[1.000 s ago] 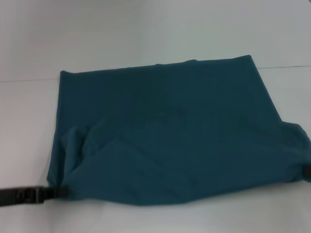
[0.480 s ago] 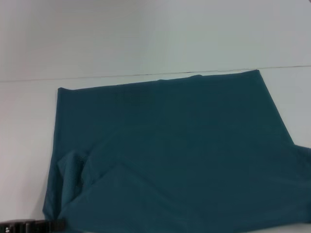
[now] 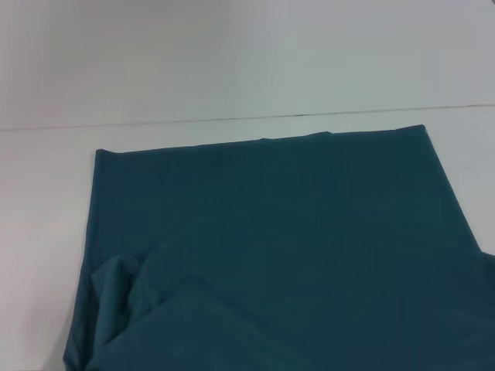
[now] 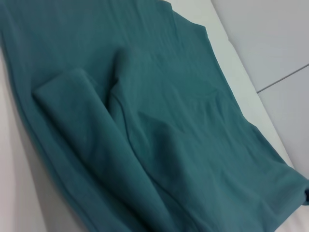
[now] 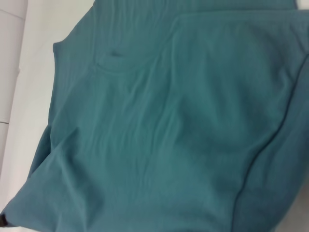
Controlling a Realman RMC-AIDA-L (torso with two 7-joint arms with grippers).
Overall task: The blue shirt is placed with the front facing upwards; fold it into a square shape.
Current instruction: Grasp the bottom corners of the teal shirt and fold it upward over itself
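On white table (image 3: 46, 232), blue shirt (image 3: 294, 247)

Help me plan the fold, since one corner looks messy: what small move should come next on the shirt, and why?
Probably smooth out the bunched near-left corner first. The blue shirt lies mostly flat on the table, but a sleeve-like flap is rucked up there into a raised ridge. Flattening it should give a straight edge to fold from. Neither end effector shows.

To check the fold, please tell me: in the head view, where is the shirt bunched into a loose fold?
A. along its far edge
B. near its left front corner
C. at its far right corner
B: the shirt has a raised, rumpled fold there, while its far edge lies flat and straight.
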